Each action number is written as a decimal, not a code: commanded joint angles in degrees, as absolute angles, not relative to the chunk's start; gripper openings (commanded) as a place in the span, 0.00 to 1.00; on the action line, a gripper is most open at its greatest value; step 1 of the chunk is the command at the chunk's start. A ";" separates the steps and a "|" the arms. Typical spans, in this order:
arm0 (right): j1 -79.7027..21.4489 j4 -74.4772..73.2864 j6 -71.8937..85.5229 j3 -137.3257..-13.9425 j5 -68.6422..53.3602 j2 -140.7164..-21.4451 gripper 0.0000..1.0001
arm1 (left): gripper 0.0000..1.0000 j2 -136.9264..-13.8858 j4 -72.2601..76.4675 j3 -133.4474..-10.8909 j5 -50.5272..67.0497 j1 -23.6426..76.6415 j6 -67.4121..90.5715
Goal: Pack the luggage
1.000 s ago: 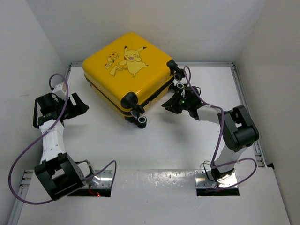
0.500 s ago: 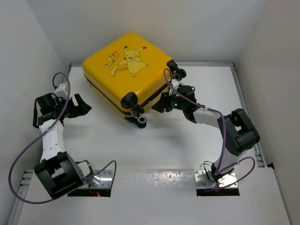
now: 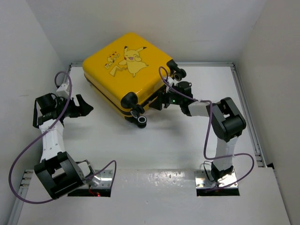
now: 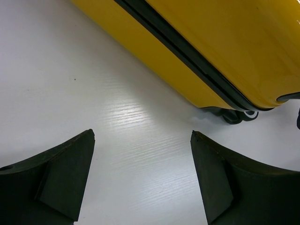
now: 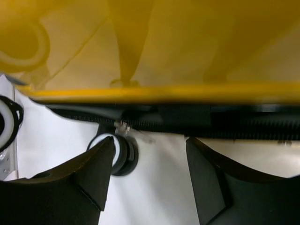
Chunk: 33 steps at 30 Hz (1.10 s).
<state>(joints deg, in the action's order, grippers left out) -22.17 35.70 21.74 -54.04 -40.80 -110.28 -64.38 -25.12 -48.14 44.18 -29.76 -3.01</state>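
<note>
Top external: luggage (image 3: 126, 70) closed, lying flat at far centre of table (image 3: 164, 140). Glossy yellow hard shell, rounded corners, cartoon print, black wheels on near-right edge. Left gripper (image 3: 86, 107) spread wide, apart from luggage. Right gripper (image 3: 156, 102) at wheel-side edge.

Left wrist: matte black fingers (image 4: 65, 173) wide apart, nothing between; fine-grained white surface below.

Right wrist: jaws parted, empty, facing ribbed black zipper seam (image 5: 225, 123); small metal pull (image 5: 123, 125); wheel (image 5: 123, 154) just beside left finger.

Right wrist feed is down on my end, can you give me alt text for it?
The yellow luggage fills the top, its black zipper band running across just beyond the open, empty right jaws. A caster wheel shows by one jaw.
</note>
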 commanded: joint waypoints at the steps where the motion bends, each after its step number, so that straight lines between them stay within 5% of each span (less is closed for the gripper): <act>1: -23.37 42.10 20.83 -58.62 -43.25 -111.97 0.62 | 0.85 -62.67 -25.22 -50.19 45.18 -30.59 -4.92; 6: -24.52 45.00 22.41 -59.85 -41.66 -114.17 0.62 | 0.85 -63.19 -25.22 -50.71 44.56 -30.59 -4.92; 15: -26.19 47.28 26.35 -61.70 -40.08 -114.87 0.45 | 0.85 -63.72 -25.22 -50.71 44.03 -30.59 -4.39; 26: -25.93 50.01 25.93 -60.21 -42.54 -110.83 0.48 | 0.85 -63.72 -25.75 -49.66 44.03 -30.59 -4.39; 32: -26.02 51.24 27.24 -60.20 -42.72 -109.69 0.28 | 0.85 -63.72 -26.27 -49.66 44.03 -30.59 -4.39; 33: -26.10 51.41 27.51 -60.21 -42.28 -109.60 0.12 | 0.85 -63.20 -26.28 -49.66 44.03 -30.59 -4.39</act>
<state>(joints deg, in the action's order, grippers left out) -24.71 40.12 27.24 -57.25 -42.50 -114.63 -64.40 -26.57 -48.58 43.46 -29.78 -3.84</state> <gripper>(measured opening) 0.206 0.853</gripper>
